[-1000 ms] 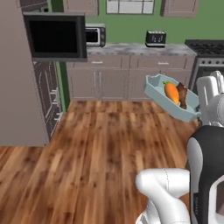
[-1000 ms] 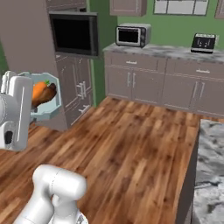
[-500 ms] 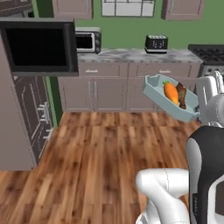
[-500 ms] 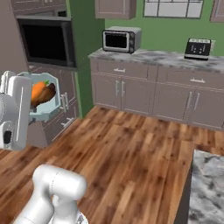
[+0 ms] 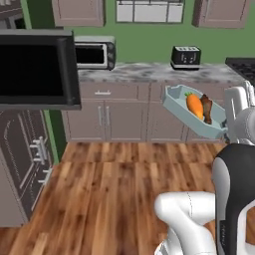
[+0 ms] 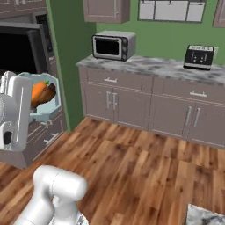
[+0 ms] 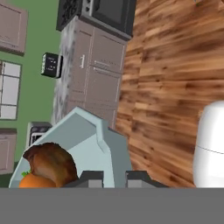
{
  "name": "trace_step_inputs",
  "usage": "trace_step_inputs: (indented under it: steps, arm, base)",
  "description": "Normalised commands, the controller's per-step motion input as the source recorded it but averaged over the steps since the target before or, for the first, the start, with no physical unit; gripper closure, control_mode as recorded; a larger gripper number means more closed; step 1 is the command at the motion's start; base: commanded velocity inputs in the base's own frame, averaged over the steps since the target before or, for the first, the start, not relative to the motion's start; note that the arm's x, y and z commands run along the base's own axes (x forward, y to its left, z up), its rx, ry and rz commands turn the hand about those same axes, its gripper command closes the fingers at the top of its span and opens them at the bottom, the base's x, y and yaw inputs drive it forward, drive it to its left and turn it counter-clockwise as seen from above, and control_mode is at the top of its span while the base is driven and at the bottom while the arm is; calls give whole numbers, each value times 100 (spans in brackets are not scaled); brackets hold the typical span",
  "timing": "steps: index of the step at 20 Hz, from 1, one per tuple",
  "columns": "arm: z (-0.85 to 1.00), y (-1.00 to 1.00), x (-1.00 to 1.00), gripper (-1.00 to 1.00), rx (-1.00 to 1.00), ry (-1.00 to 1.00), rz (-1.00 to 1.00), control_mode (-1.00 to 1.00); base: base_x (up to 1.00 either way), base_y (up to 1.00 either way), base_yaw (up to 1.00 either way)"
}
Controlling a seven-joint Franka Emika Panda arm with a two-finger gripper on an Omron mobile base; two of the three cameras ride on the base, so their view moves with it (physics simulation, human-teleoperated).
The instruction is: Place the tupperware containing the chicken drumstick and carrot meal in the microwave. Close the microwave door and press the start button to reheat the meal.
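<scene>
Gripper (image 7: 114, 178) pinched shut on tupperware (image 5: 195, 111) rim, held up tilted in the air. Carrot (image 5: 194, 105) and chicken drumstick (image 5: 206, 109) inside, probably touching.

We count one tupperware (image 5: 195, 111), one carrot (image 5: 194, 105), one drumstick (image 5: 206, 109), one open microwave door (image 5: 38, 68), one toaster oven (image 5: 94, 53), one toaster (image 5: 185, 57).

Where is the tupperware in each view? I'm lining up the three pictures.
Left base view: tupperware, right of centre, before the counter.
Right base view: left edge, beside the arm.
Hand view: bottom left, clamped in the hand.
Shared landmark: black toaster.
</scene>
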Motion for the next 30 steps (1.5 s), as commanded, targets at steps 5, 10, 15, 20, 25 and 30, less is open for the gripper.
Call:
trace_step_inputs:
  steps: [5,10,15,20,25,30]
  arm:
    - [0,0,0,100,0,0,0,100]
    - [0,0,0,100,0,0,0,100]
    - [0,0,0,100,0,0,0,100]
    - [0,0,0,100,0,0,0,100]
    - [0,0,0,100,0,0,0,100]
    - [0,0,0,100,0,0,0,100]
  base:
    - [100,-36,14]
    - [92,-47,23]
    - [75,-45,39]
    - [70,-41,49]
    - [57,-47,50]
    - [53,-48,50]
